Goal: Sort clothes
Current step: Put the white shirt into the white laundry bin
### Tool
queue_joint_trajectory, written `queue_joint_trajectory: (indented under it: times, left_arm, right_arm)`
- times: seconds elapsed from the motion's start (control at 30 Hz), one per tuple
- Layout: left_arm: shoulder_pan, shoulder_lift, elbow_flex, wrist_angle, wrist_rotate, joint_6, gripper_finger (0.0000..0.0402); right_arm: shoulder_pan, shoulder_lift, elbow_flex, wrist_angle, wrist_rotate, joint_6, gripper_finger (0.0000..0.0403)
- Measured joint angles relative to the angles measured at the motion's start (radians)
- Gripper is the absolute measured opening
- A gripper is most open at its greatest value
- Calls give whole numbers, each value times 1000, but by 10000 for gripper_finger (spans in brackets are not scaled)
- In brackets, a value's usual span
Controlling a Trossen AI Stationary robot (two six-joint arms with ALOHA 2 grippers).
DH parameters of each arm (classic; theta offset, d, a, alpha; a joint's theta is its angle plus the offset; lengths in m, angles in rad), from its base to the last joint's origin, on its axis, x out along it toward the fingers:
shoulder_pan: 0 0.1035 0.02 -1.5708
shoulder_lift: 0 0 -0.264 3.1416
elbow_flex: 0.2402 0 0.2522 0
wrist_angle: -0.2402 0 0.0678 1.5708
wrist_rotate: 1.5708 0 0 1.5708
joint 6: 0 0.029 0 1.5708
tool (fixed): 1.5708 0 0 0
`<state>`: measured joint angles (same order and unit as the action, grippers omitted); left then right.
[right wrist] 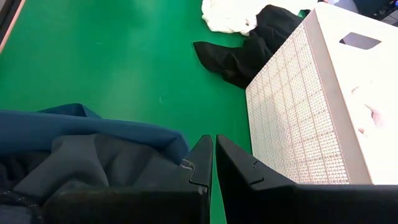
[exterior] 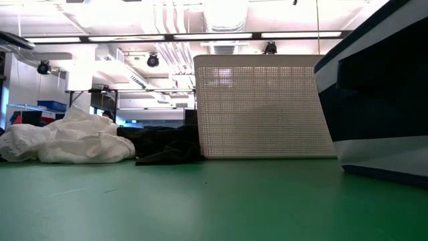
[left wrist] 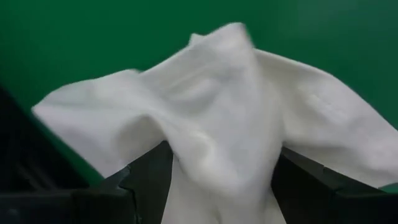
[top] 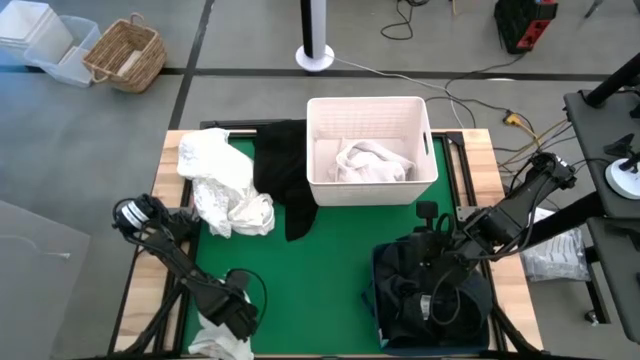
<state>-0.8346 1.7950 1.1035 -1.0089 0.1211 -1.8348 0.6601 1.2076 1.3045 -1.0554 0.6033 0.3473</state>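
A crumpled white fabric garment [left wrist: 230, 124] lies between the left gripper's [top: 232, 312] open jaws at the near edge of the green counter [top: 320, 270]. More white clothes [top: 220, 185] and a black garment [top: 285, 170] are piled beside the white rigid plastic bin [top: 370, 150]. The right gripper [right wrist: 213, 165] is held with jaws shut and empty over the dark navy fabric bin [top: 430, 290].
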Motion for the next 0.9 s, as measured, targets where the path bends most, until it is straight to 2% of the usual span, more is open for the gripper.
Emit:
queue_joint_trajectory:
  times: [0.13,0.23,0.6,0.77,0.9]
  left_arm:
    - [2,0,-14,52,-7,76,223]
    - [2,0,-20,65,-6,93,197]
    - [4,-3,-20,65,-6,179,12]
    - [4,-36,1,65,-17,229,9]
    - [7,-64,69,9,-88,258,4]
  right_arm:
    - [0,0,0,0,0,0,12]
    - [0,0,0,0,0,0,12]
    - [0,0,0,0,1,0,12]
    - [0,0,0,0,1,0,12]
    - [0,0,0,-1,1,0,12]
